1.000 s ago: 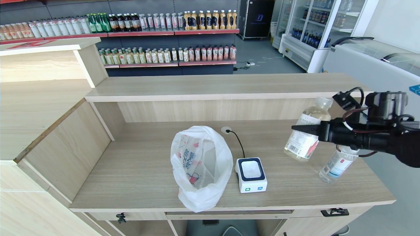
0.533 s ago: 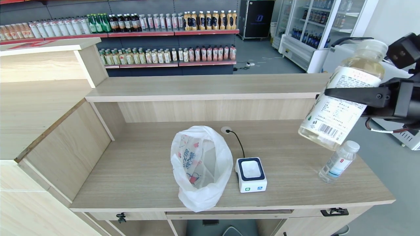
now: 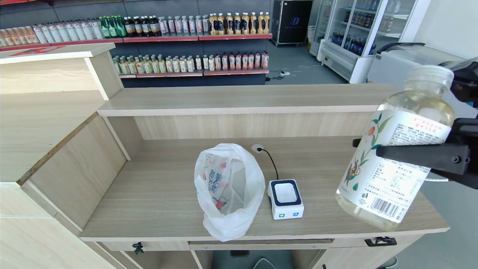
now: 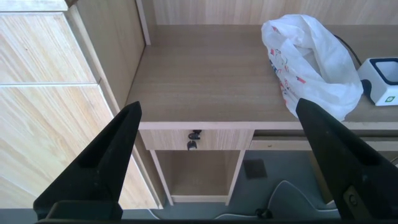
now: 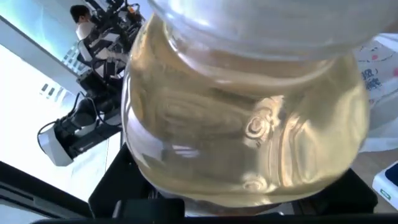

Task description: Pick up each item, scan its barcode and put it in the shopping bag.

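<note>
So, the right claw (image 3: 368, 147) is clamped across the label of the drink bottle (image 3: 401, 149), holding it up in the air over the right end of the counter (image 3: 149, 194), really close to the head camera. It's tilted, cap up and leaning right, with pale yellow liquid inside and the barcode near its base facing the camera. Over to its left the scanner (image 3: 285, 199) sits flat on the counter, well apart from it, with its cable (image 3: 270, 162) running back to a hole in the top. Just beside that, on the left, the shopping bag (image 3: 228, 190) stands with its mouth open. Meanwhile the left claw (image 4: 217, 112) is spread wide with nothing in it, hanging off the counter's front left, near the drawer (image 4: 168, 140).
</note>
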{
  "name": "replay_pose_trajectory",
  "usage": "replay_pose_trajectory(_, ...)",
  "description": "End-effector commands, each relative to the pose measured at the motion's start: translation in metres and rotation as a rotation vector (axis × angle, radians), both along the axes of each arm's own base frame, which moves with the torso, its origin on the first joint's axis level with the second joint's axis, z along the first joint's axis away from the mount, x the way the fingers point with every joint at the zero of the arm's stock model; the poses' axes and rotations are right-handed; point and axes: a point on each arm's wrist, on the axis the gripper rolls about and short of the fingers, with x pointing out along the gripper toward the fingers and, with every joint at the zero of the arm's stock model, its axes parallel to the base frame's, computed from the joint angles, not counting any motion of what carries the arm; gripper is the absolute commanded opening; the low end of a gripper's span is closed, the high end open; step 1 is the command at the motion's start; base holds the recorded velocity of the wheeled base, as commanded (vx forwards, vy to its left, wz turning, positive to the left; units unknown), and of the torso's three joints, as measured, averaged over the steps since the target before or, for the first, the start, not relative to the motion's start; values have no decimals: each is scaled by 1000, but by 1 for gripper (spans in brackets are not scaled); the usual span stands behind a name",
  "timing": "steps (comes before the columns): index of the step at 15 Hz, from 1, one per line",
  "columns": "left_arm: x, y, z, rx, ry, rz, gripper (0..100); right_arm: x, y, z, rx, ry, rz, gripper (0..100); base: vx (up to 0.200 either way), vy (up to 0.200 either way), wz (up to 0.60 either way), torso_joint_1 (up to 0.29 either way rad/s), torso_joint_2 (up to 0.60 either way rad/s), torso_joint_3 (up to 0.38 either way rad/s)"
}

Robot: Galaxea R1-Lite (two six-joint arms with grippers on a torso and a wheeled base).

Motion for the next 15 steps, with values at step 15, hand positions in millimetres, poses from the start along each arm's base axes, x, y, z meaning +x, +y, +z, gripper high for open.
replay_pose_trajectory(15, 0, 0, 0, 0, -1, 0, 100, -25, 0, -11, -12, 84, 140, 0, 0, 0, 0, 0, 0, 0)
